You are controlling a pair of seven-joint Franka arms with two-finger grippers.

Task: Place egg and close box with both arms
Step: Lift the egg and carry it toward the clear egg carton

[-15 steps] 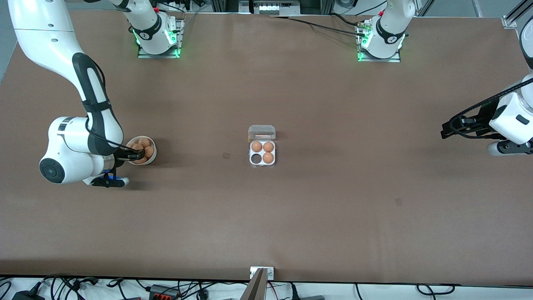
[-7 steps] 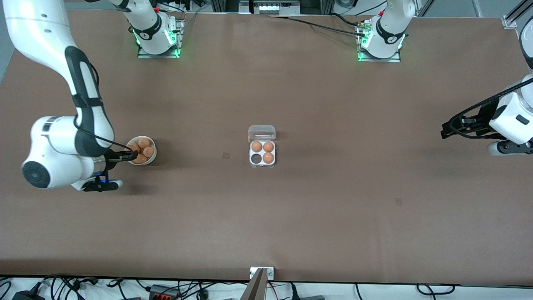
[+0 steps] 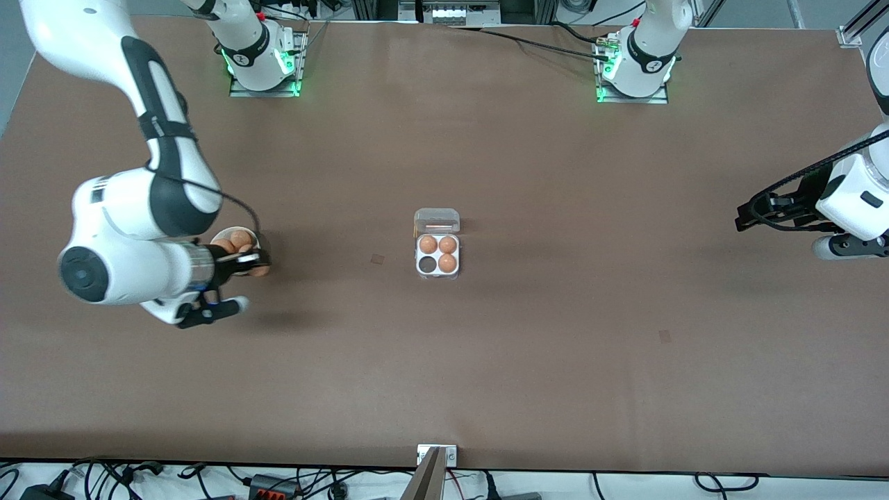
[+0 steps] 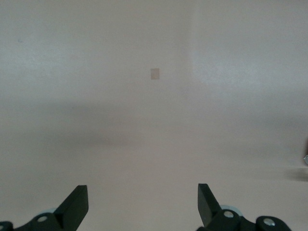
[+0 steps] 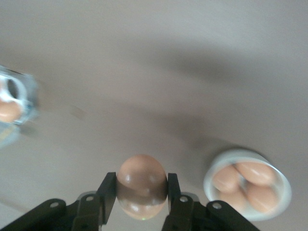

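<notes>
My right gripper [image 5: 141, 180] is shut on an orange-brown egg [image 5: 142, 171]. In the front view that gripper [image 3: 255, 264] hangs over the edge of a white bowl [image 3: 236, 230], on the side toward the box. The box [image 3: 437, 254] sits at mid-table, its clear lid [image 3: 437, 221] lying open and flat. It holds three eggs, and one cell [image 3: 426, 264] nearer the front camera is bare. The right wrist view catches the box [image 5: 14, 103] at its edge. My left gripper [image 4: 143, 192] is open over bare table and waits at the left arm's end [image 3: 746, 215].
The white bowl [image 5: 231, 155] holds several more eggs [image 3: 240, 239]. Small square marks [image 3: 377, 259] lie on the brown tabletop between bowl and box, and another [image 3: 665, 336] toward the left arm's end. A metal bracket [image 3: 437, 455] sits at the table's front edge.
My right gripper was down among the bowl's eggs. It has risen out with one egg and shifted toward the box. The left arm has not moved.
</notes>
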